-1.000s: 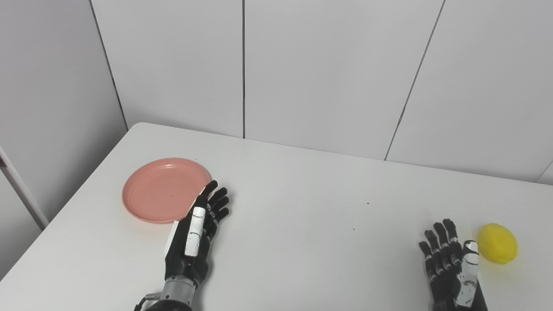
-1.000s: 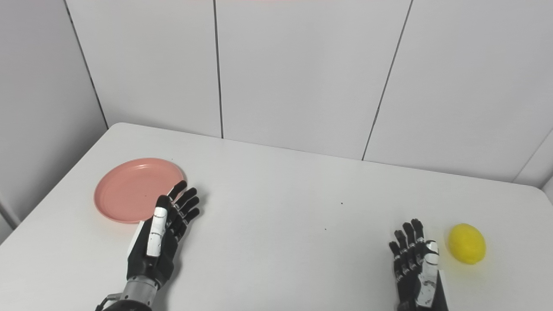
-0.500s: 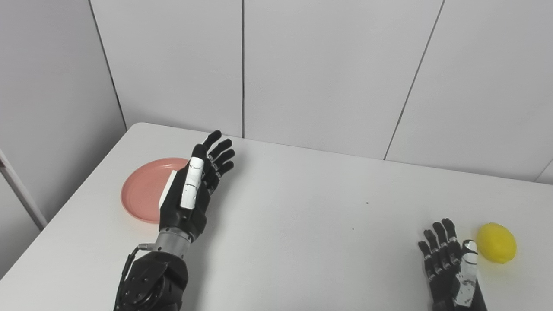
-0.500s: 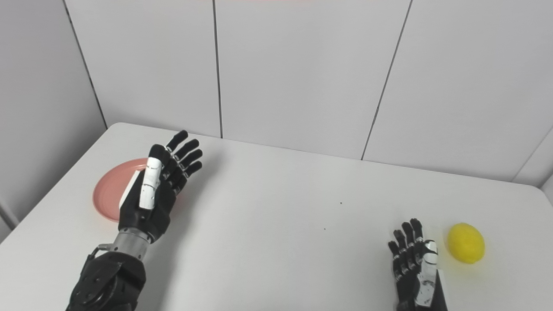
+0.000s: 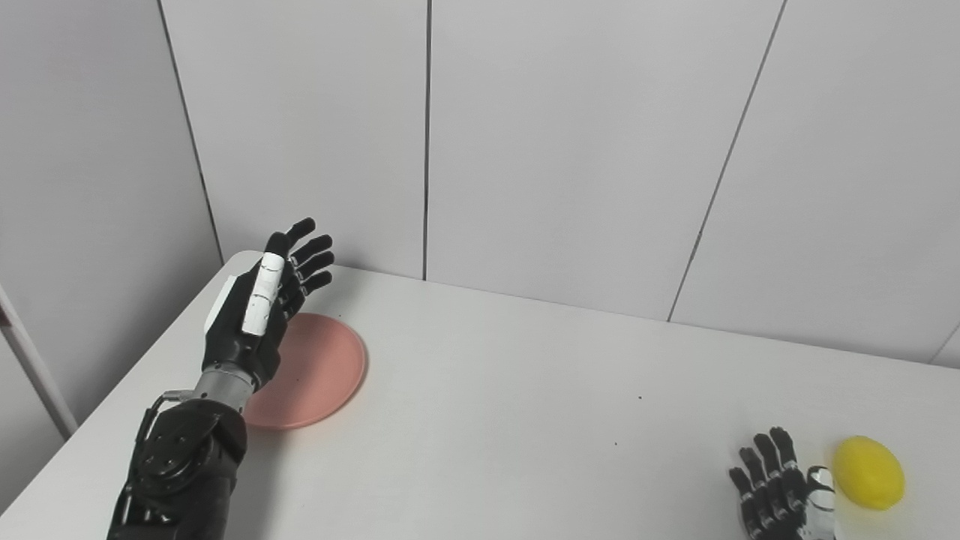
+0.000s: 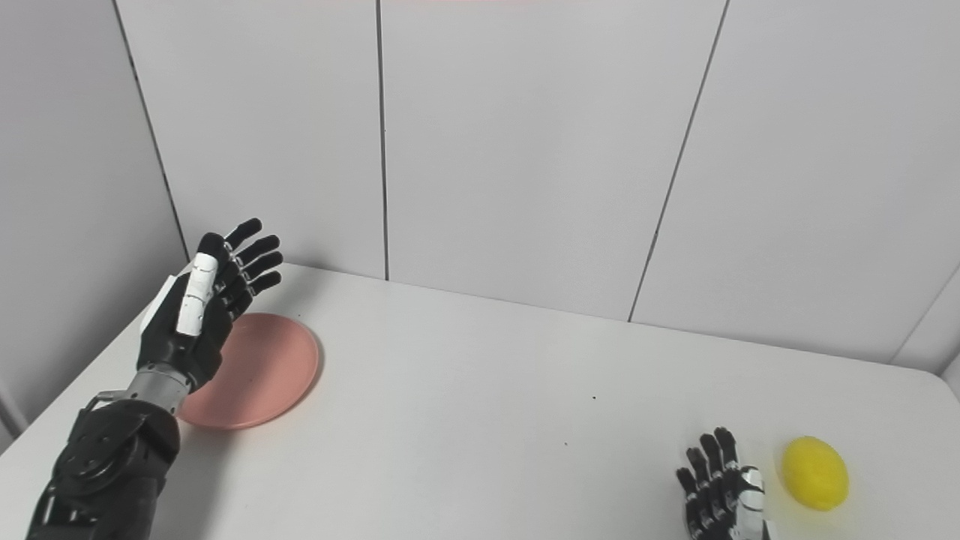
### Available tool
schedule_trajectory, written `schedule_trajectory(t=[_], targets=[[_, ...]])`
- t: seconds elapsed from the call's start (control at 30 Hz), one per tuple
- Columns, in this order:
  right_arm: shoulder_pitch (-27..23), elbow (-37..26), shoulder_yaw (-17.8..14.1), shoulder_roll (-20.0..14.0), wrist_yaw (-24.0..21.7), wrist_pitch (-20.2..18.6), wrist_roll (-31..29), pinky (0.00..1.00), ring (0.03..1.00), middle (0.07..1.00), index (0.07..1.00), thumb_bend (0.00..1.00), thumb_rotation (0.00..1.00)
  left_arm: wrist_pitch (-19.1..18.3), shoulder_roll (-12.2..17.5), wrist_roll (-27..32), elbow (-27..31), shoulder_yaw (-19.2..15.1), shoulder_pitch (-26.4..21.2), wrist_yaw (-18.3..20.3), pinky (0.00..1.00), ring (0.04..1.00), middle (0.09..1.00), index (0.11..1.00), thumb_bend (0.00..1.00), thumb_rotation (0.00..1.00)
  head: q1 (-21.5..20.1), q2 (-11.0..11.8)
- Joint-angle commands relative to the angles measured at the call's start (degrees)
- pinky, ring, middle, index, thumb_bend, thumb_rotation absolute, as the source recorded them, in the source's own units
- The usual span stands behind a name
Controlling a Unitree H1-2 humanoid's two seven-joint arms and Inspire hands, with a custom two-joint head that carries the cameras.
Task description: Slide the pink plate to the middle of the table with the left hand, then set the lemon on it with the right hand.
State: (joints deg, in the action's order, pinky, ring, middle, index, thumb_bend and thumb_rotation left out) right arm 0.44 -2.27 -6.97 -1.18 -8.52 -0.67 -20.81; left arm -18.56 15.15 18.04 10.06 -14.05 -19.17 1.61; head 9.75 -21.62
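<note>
My left hand [image 5: 251, 315], fingers spread and empty, hovers over the pink plate [image 5: 315, 371]; a mistimed sweep could miss its far-left rim.

Matt pink plastic-looking plate [image 5: 315, 371], smooth matt white table [image 5: 487, 390], dull yellow lemon [image 5: 868, 473].

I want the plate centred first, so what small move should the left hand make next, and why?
Probably move the left hand further left, still raised, to get past the left rim of the pink plate. The hand is raised and open above it, the plate sits at the table's left, and the lemon waits beside the right hand.
</note>
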Motion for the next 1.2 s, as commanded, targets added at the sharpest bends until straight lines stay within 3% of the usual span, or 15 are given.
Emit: schedule_trajectory(t=[0.0,0.13,0.37,0.63,0.87,1.17], targets=[[3.10,5.17,0.02,0.27,-1.06,1.19,-0.27,1.00,0.993,1.000,1.000,0.72,1.00,3.21,2.15,-1.32,-0.31,-0.52,-3.43,0.57,0.85,0.845,0.834,0.850,1.00,0.88,0.03,-0.03],[3.06,5.27,0.03,0.34,-1.15,1.49,-0.33,1.00,0.992,1.000,1.000,0.72,1.00,4.40,3.98,-1.68,-2.85,-1.44,-4.43,1.02,0.80,0.813,0.807,0.844,0.98,0.90,-0.05,-0.10],[3.14,5.10,0.17,0.42,-1.17,1.58,-0.24,1.00,0.996,1.000,1.000,0.71,1.00,3.34,7.02,-1.32,-5.26,-3.67,-6.63,1.04,0.76,0.776,0.779,0.828,1.00,0.87,0.01,-0.45],[3.51,3.94,0.23,0.35,-1.02,0.74,-0.45,1.00,0.993,1.000,1.000,0.72,1.00,2.92,11.92,-1.15,-10.31,-5.43,-9.06,1.86,0.83,0.814,0.799,0.846,0.98,0.88,0.05,-1.07],[3.79,3.25,0.26,0.27,-0.62,0.31,-0.21,1.00,0.993,1.000,1.000,0.72,1.00,2.52,14.33,-1.05,-15.11,-6.38,-9.97,2.43,0.83,0.826,0.806,0.853,0.94,0.89,0.12,-1.44],[3.89,2.94,0.38,0.17,-0.59,-0.03,-0.36,1.00,0.992,1.000,1.000,0.71,1.00,6.68,14.49,-2.78,-25.09,-6.22,-9.58,2.39,0.84,0.834,0.806,0.849,0.92,0.90,-0.07,-1.78]])
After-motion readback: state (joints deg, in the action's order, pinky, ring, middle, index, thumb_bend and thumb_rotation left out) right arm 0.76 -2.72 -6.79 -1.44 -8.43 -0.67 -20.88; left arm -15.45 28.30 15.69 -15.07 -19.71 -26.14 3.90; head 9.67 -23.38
